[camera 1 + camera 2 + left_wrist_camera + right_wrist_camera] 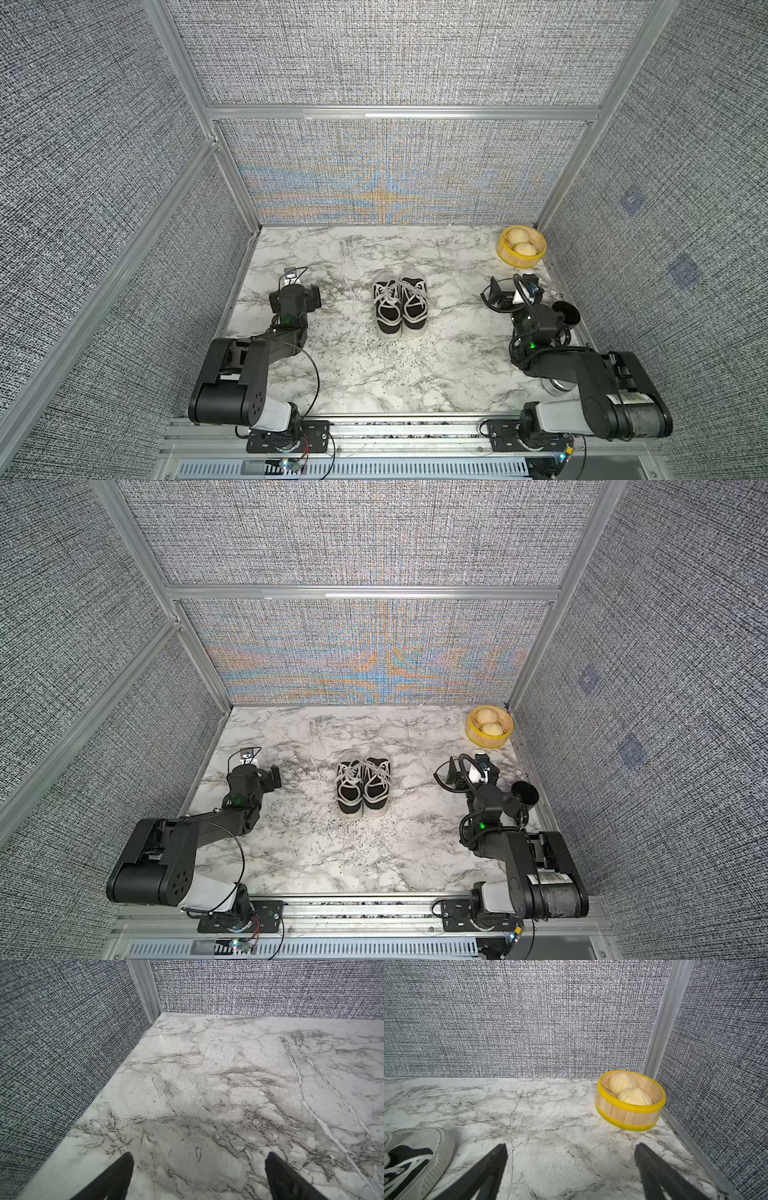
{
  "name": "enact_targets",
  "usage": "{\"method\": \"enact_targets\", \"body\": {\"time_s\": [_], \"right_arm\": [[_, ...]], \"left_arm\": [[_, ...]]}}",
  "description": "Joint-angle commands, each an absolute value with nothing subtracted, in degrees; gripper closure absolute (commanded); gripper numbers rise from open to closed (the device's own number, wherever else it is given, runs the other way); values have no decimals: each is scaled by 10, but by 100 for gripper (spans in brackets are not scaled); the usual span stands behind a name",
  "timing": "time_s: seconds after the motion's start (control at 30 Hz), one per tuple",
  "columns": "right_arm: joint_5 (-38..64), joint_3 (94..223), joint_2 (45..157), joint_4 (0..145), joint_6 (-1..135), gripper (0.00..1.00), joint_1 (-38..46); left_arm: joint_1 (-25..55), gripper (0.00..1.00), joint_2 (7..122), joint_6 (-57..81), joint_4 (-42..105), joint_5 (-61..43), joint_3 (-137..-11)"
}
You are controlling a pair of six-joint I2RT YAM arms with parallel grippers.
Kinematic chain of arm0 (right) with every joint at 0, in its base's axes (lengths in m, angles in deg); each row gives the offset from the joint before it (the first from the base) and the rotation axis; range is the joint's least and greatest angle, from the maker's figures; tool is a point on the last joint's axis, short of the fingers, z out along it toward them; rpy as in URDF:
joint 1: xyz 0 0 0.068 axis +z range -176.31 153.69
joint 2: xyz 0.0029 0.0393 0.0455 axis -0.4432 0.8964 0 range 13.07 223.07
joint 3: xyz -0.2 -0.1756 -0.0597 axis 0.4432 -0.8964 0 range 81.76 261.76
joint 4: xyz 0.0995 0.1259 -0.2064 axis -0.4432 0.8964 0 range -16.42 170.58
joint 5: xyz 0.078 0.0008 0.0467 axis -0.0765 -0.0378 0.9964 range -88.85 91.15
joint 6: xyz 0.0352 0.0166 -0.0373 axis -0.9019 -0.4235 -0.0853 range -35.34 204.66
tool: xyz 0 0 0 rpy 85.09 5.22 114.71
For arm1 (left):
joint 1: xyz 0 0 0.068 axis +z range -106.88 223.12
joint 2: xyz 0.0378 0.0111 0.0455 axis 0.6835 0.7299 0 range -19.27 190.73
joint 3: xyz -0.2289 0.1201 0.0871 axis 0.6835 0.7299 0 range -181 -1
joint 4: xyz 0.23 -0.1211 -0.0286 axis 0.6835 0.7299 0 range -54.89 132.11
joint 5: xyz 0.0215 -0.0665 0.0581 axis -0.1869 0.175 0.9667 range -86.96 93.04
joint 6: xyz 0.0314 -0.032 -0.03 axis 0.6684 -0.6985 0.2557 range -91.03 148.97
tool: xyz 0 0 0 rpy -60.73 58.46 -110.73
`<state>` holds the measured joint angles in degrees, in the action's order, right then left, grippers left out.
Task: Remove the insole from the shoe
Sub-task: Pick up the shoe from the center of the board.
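Task status: not begun; all steps are outstanding. Nearest the robot, the front rail (415, 430) bounds the desk (374, 374). The surface between this rail and the shoes (401, 305) is bare, giving either arm unobstructed room to approach the heels. Level with the shoes and well apart to their left, the left hand (199, 1154) is poised over bare desk, jaws spread wide with nothing between them. The left wall (187, 270) lies close beyond it, so outward travel on that side is limited. Well apart to the right of the shoes, the right hand (571, 1145) is equally wide and empty. A dark cup-shaped item (566, 312) stands beside its arm, toward the right wall (623, 270). The shoes stand upright at mid-desk, side by side and touching, heels toward the robot, with white laces (399, 291) lying loose. The insole cannot be distinguished inside the dark openings and is judged to be seated in its shoe. Left to do: reach the opening, grip the insole, draw it out. Beyond the shoes the desk is open up to the back wall (395, 174). In the corner to their far right, well apart, a steamer basket (629, 1114) holds two buns (634, 1096).
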<state>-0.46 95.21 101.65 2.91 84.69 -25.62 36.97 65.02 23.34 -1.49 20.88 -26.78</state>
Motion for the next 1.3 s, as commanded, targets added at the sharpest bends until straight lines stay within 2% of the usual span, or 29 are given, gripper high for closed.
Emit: {"method": "enact_targets", "body": {"time_s": [0.0,0.63,0.7,0.83,0.97,1.03,1.13,1.27], "right_arm": [[3,941,1008,1,860,2,-255],[-8,938,994,1,853,2,-256],[-4,949,946,58,858,2,-254],[-3,967,848,168,847,2,-252],[5,1001,790,271,741,3,-251],[36,1054,790,372,683,6,-247],[59,1137,815,520,623,8,-214],[81,1244,873,686,585,9,-150]], "left_arm": [[370,0,649,233,-19,206,-270],[370,0,647,234,-21,207,-268],[370,0,634,237,-21,204,-267],[370,0,565,243,106,191,-310],[370,0,505,192,220,182,-355],[370,0,492,133,282,147,-379],[368,1,510,59,393,35,-434],[329,6,543,-29,492,-35,-476]]}}
